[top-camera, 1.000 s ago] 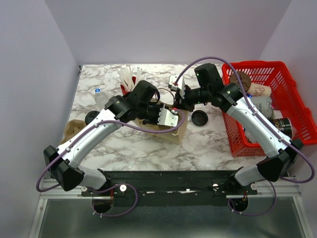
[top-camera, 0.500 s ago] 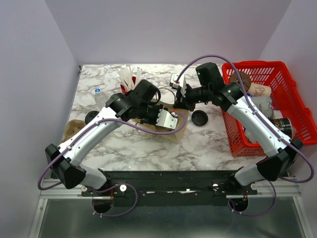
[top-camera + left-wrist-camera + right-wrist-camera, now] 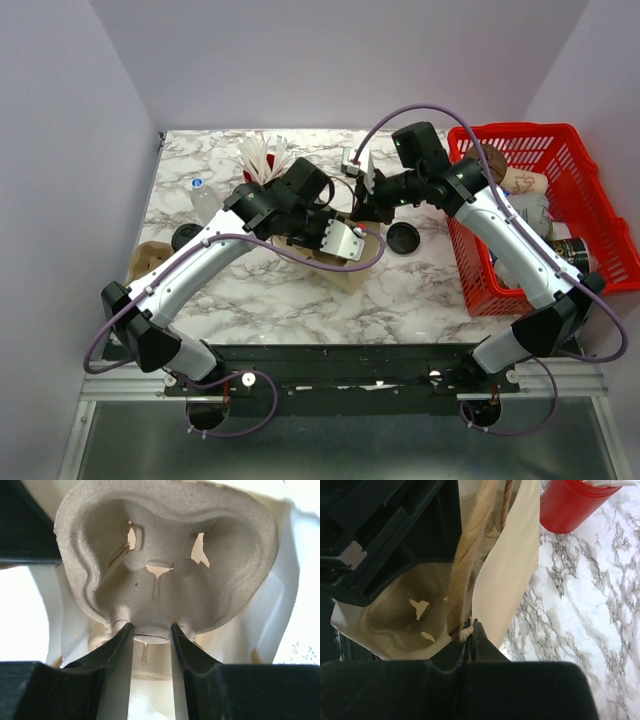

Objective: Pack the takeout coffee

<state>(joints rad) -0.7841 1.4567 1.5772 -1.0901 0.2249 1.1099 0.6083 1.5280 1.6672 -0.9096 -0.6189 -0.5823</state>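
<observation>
While the left jaws grip a pulp carrier (image 3: 165,580) inside the paper bag (image 3: 512,575), the right jaws pinch the bag's rim; the coffee cup (image 3: 147,263) sits in the red basket on the right.

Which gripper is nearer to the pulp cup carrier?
Left. The left gripper clamps the pulp cup carrier itself; the right gripper pinches the paper bag edge beside it.
</observation>
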